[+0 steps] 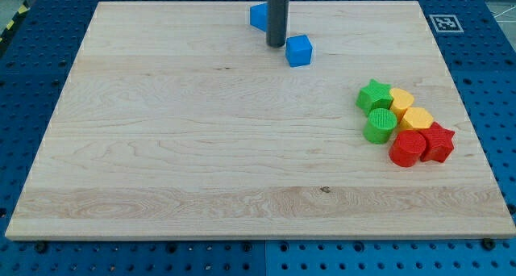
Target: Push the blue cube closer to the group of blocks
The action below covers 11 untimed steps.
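Observation:
A blue cube (298, 50) sits near the view's top centre on the wooden board (161, 147). My tip (276, 45) stands just to the cube's left, close to it. A second blue block (259, 16) lies behind the rod, partly hidden, so its shape is unclear. The group lies at the view's right: a green star (373, 94), a green cylinder (380, 126), two yellow blocks (401, 100) (418, 119), a red cylinder (408, 148) and a red star (438, 141), all packed together.
The board rests on a blue perforated table (484, 66). A white marker tag (444, 23) sits off the board's top right corner.

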Available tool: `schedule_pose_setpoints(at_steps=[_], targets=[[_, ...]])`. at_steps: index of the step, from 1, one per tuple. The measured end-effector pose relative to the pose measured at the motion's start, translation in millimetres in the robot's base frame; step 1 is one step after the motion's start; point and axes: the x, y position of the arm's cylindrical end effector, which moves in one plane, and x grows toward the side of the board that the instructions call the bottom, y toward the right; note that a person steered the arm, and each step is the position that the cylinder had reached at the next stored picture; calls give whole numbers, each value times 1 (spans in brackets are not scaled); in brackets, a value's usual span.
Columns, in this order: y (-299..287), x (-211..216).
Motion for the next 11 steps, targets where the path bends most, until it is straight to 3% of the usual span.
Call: schedule_pose_setpoints(at_steps=[1,5,7,8,9,10,11], targets=[[-1,23],[136,29],[62,63],[22,59],[22,7],[49,-29],[62,-29]])
